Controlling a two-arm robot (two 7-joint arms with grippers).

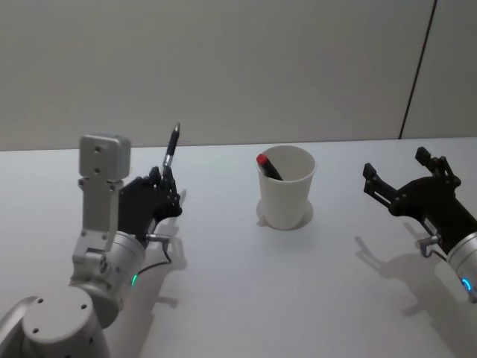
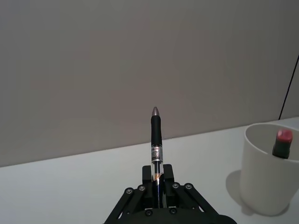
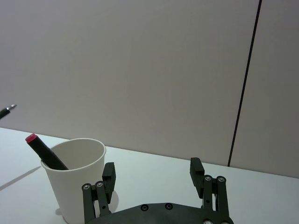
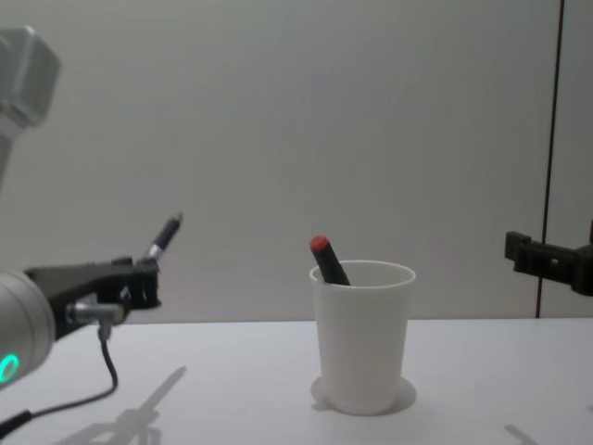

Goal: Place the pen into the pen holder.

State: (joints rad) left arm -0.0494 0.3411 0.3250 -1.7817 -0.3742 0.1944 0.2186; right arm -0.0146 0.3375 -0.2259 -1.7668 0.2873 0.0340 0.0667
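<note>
Transport step: the left gripper (image 1: 165, 179), clamped on the slim black pen with silver tip (image 1: 172, 146), should swing toward 3 o'clock. Once above the plain white paper cup (image 1: 285, 195), lower the pen into the free 3 o'clock side, clear of the red-capped black marker (image 1: 268, 167) leaning to 10 o'clock. Left arm sits low over the white table (image 1: 246, 298) at the cup's 9 o'clock, pen aimed about 1 o'clock. Right gripper (image 1: 396, 165) is parked at the cup's 3 o'clock, jaws wide, holding nothing.

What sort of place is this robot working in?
Likely a lab test bench: a white table, a plain wall, one paper cup holding a red-capped pen. The left tool grips a second pen; the right tool hovers open.
</note>
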